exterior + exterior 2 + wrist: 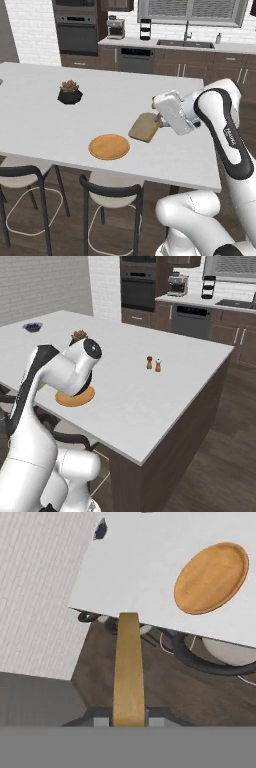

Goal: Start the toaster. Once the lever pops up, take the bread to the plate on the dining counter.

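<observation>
Bread point(145, 127) is pinched by one edge in the gripper point(159, 120), held up off the white surface's stool-side edge, short of the plate point(109, 147). It's a thin, light slice, probably stiff from toasting but crumbly, so the edge grip looks right. In the hand view it's edge-on, long axis running straight out from the fingers.

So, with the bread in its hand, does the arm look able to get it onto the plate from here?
Probably yes. The hand holds the bread short of the plate, off the dining counter's stool-side edge. Nothing stands between them; the potted succulent sits well off to the side.
</observation>
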Controlling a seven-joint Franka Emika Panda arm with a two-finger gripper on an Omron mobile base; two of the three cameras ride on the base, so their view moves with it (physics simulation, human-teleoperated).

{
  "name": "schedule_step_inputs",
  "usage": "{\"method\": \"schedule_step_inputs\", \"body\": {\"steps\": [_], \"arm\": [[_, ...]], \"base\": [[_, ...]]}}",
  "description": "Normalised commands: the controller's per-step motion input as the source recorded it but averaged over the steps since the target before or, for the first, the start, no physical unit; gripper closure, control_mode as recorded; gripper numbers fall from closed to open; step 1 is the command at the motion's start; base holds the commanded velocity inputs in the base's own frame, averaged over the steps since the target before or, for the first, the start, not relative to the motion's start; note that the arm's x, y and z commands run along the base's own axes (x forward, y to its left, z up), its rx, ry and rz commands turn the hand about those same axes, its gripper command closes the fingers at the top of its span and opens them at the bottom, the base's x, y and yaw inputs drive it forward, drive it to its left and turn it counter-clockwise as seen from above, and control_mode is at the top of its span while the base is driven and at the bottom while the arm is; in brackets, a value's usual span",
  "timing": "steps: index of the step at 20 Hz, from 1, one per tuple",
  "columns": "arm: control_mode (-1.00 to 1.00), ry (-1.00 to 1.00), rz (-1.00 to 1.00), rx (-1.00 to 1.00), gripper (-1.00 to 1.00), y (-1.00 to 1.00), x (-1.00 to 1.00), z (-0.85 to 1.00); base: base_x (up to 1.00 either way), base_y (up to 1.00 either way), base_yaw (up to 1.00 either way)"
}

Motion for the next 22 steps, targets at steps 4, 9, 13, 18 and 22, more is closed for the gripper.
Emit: {"method": "schedule_step_inputs", "body": {"steps": [4,9,13,18,22], "arm": [[-1.00,0.01,0.20,0.24,1.00,0.00,0.16,-0.24],[-1.00,0.03,0.06,0.13,1.00,0.12,0.32,-0.29],[-1.00,0.00,0.00,0.01,1.00,0.23,0.33,-0.39],[-1.00,0.00,0.00,0.00,1.00,0.18,0.10,-0.45],[-1.00,0.00,0.00,0.00,1.00,0.06,0.07,-0.44]], "base": [[0.00,0.00,0.00],[0.00,0.00,0.00],[0.00,0.00,0.00],[0.00,0.00,0.00],[0.00,0.00,0.00]]}}
